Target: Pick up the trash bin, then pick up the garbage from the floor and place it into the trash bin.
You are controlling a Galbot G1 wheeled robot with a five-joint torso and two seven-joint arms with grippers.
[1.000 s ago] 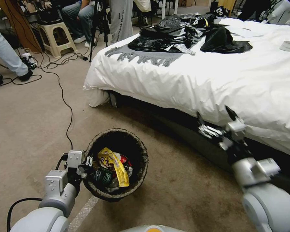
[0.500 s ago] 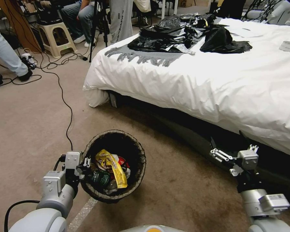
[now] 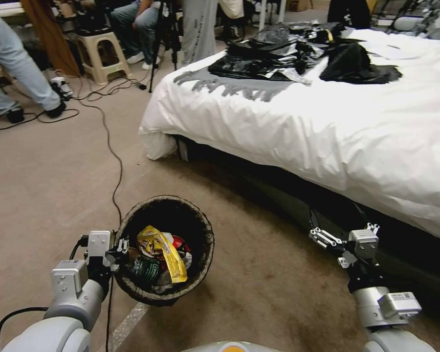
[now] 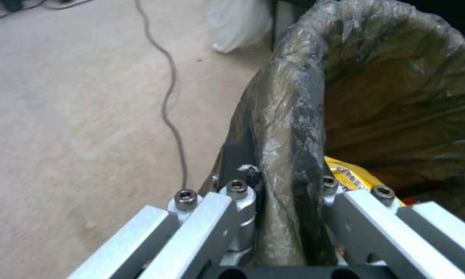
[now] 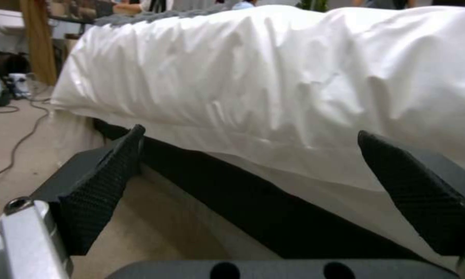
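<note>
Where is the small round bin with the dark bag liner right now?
In the head view the small round bin with the dark bag liner sits low on the robot's left, its rim clamped by the left gripper, above the beige carpet beside the white-covered bed.

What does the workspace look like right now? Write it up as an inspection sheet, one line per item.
Surface: beige carpet floor with a pale tape line near the robot; no litter seen on the visible part.
Job's things: trash bin, dark liner folded over its rim, holds garbage: yellow wrapper, red and green pieces.
Clutter: black plastic bags and a grey fringed cloth on the white bed.
Grippers: left gripper shut on the bin's rim; right gripper open, empty, low beside the bed's edge.
Cables: black cable runs across the carpet toward the bin.
Surroundings: stool, tripod, people's legs at the far side.
</note>
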